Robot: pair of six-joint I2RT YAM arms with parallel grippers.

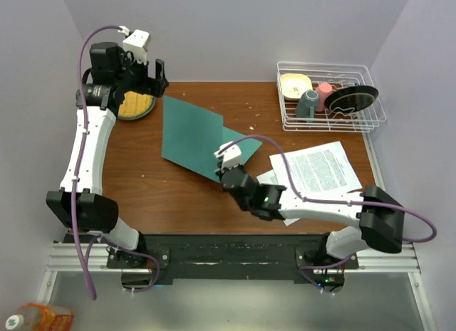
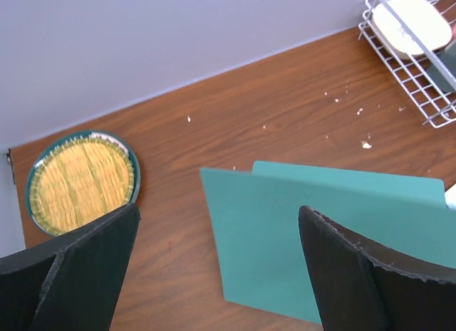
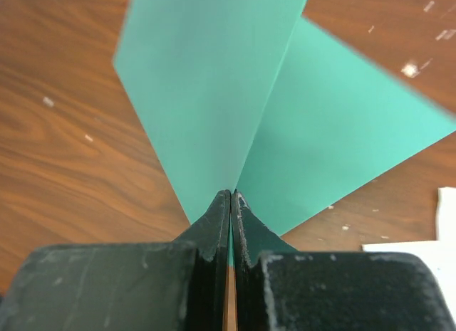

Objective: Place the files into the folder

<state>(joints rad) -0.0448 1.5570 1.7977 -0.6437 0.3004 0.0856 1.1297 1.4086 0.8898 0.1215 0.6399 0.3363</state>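
R gripper (image 3: 230,197) pinches folder (image 3: 214,82) cover, files (image 1: 320,167) beside.

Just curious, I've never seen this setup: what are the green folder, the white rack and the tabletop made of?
The folder looks like thin matte teal card or plastic: one flap bends upward where the right gripper pinches it. The rack seems white-coated wire, thin rods in a grid. The table looks like wood or wood-look laminate, with brown grain.

A robot lab booth: plain walls (image 1: 228,32) around a table (image 1: 178,199) (arms (image 1: 89,146) bolted to aluminium rail (image 1: 71,257)).
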